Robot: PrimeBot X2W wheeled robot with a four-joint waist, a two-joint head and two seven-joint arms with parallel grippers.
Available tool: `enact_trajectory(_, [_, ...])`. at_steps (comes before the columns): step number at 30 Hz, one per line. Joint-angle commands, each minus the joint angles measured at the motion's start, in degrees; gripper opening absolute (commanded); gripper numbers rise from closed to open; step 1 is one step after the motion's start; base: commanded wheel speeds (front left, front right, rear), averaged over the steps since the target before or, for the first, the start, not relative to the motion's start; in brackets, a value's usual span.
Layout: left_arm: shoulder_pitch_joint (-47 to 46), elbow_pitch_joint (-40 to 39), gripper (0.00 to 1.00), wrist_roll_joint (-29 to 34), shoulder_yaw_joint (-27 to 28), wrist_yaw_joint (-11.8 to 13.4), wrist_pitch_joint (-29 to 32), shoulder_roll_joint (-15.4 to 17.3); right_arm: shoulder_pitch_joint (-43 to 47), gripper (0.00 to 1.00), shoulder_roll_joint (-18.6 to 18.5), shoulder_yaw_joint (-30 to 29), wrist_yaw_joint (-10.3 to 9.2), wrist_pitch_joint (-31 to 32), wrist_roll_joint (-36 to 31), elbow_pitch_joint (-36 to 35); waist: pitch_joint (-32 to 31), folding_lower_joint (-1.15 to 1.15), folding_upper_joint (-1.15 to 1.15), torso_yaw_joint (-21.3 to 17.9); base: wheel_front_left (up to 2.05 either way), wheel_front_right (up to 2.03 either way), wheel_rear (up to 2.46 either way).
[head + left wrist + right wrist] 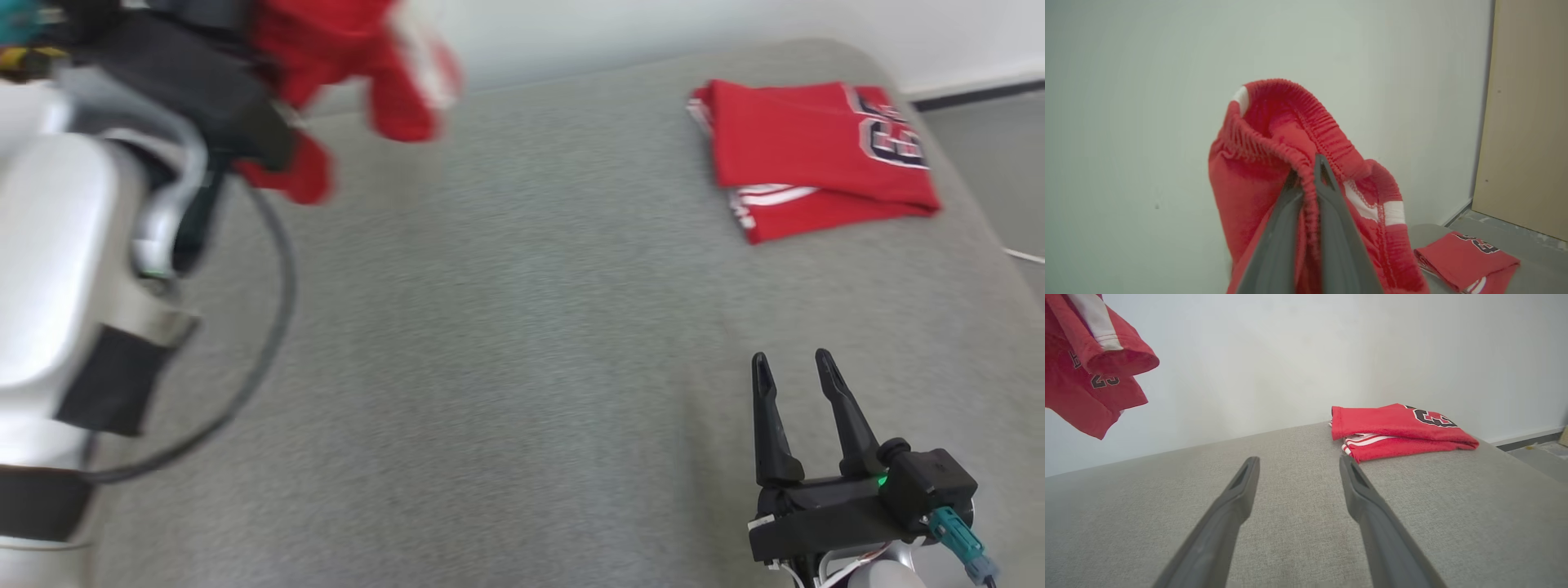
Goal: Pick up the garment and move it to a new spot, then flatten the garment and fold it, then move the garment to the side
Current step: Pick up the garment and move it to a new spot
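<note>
The left gripper (1308,176) is clenched on a pair of red shorts (1253,171). Its two dark fingers (1341,232) are pressed together on the gathered elastic waistband (1290,102), and a ridge of the band is pinched between them. The shorts are in the air, off the surface. In the left wrist view the waistband arches above the fingertips and the cloth, with a white stripe along one seam, drops away on both sides of them. In the head view the shorts are a blurred red bundle at the upper left, beside the pale left forearm (49,245), and a black cable (277,302) loops out from the arm. In the right wrist view one leg hem hangs at the upper left, with dark numerals on the fabric.

The right gripper (792,359) is released, its fingers spread wide with nothing between them. It hovers low over the grey upholstered surface (490,343) at the lower right of the head view, pointing toward the far edge.

A folded red garment (808,139) lies flat on the far right part of that surface, near its rounded corner and well apart from both grippers. It shows dark outlined lettering on top and white stripes at the folded edge underneath.

A white wall (1126,102) stands behind the surface. A tan panel (1527,122) stands at the right of the left wrist view, and grey floor (988,122) shows past the corner.
</note>
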Motion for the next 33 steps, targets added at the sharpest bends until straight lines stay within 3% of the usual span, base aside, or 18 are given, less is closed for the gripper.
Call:
enact_trajectory(1, [-0.6,-1.7,0.0,0.1,-0.7,0.6,0.3,-1.4,0.7,1.0,0.4,0.0,-0.15,-0.3,0.5,-0.1,-1.1,0.01,0.0,-4.6,0.0,0.0,0.0])
enact_trajectory(8, [3.4,-5.6,0.0,-0.1,-4.2,2.6,0.8,-6.3,0.6,1.0,0.4,-0.3,-0.15,-0.3,2.7,-0.1,-0.6,0.01,0.0,-7.5,0.0,0.0,0.0])
enact_trajectory(17, [15.3,-5.1,0.0,-3.1,-7.5,4.6,-2.4,-11.5,0.4,1.0,0.5,-0.3,-0.15,-0.3,3.7,0.5,0.2,0.01,0.0,-7.2,0.0,0.0,0.0])
enact_trajectory(33, [32.7,7.8,0.0,-6.4,-4.5,4.5,-12.6,-6.2,-0.5,1.0,0.4,-0.5,-0.15,-0.3,1.0,1.9,0.6,0.01,0.0,-2.7,0.0,0.0,0.0])
